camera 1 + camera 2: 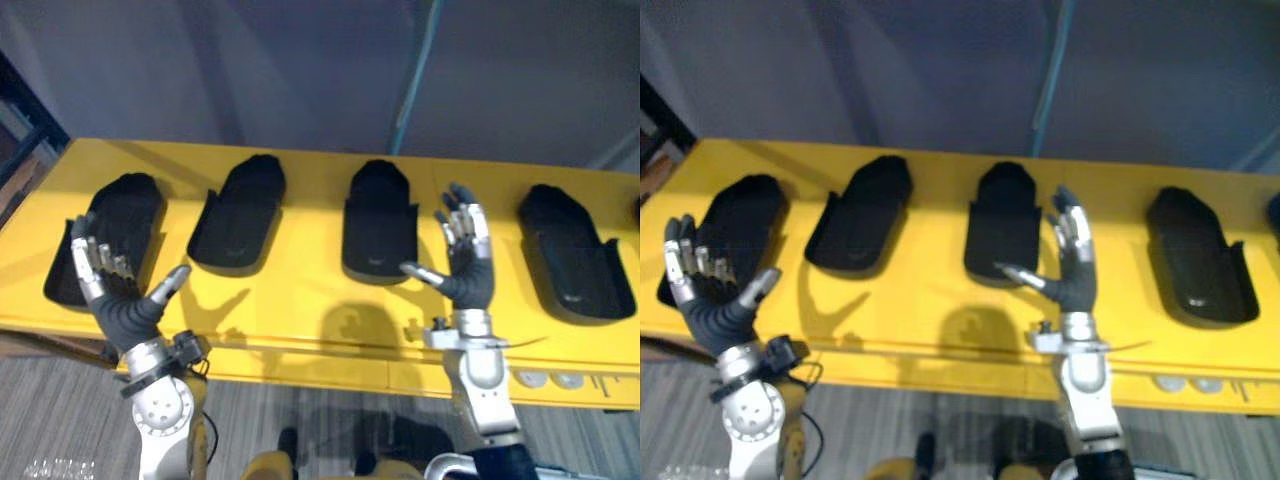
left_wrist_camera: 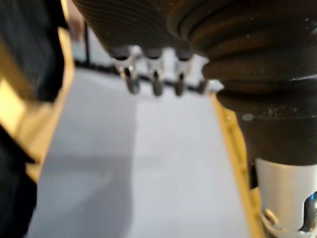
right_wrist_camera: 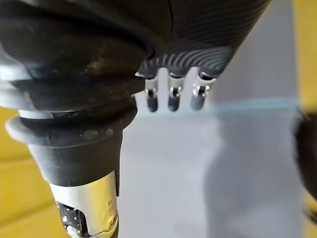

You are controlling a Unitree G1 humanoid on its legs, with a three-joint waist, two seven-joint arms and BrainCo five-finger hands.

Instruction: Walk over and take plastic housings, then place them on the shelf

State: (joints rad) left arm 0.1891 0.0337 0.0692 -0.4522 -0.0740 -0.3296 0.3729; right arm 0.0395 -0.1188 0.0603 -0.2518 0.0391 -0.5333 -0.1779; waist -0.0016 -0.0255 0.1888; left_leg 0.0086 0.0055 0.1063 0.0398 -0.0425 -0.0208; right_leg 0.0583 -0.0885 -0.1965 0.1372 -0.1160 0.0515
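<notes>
1. Left eye view: the left robot hand (image 1: 120, 310) is raised at the near left of the scene. Its fingers are straight, its thumb is spread out to the right, and it holds nothing.
2. The left wrist view shows its fingers (image 2: 154, 82) reaching straight out from under the dark ribbed cover, with nothing in them.
3. The right robot hand (image 1: 468, 270) is raised right of centre, wide open and empty, with fingers pointing far and thumb pointing left.
4. In the right wrist view its fingers (image 3: 173, 94) are likewise straight and bare.
5. Just beyond the left robot hand lies the leftmost black moulded plastic housing (image 1: 125, 205), long with a rounded far end. The fingers overlap its near end in the picture; I cannot tell whether they touch it.
6. To its right lies a second black plastic housing (image 1: 240, 215) of the same shape, tilted a little.
7. A third black plastic housing (image 1: 380, 220) lies just left of the right robot hand, whose thumb tip reaches toward its near right corner.
8. A fourth black plastic housing (image 1: 572, 250) lies to the right of that hand, apart from it.
9. All four rest in a row, apart from one another, on the long yellow table (image 1: 300, 310).
10. Two small pale round pieces (image 1: 548, 380) sit on the table's near right edge.
11. Grey carpet floor (image 1: 300, 420) lies nearest, and a thin teal line (image 1: 415, 70) crosses the grey surface beyond the table.
</notes>
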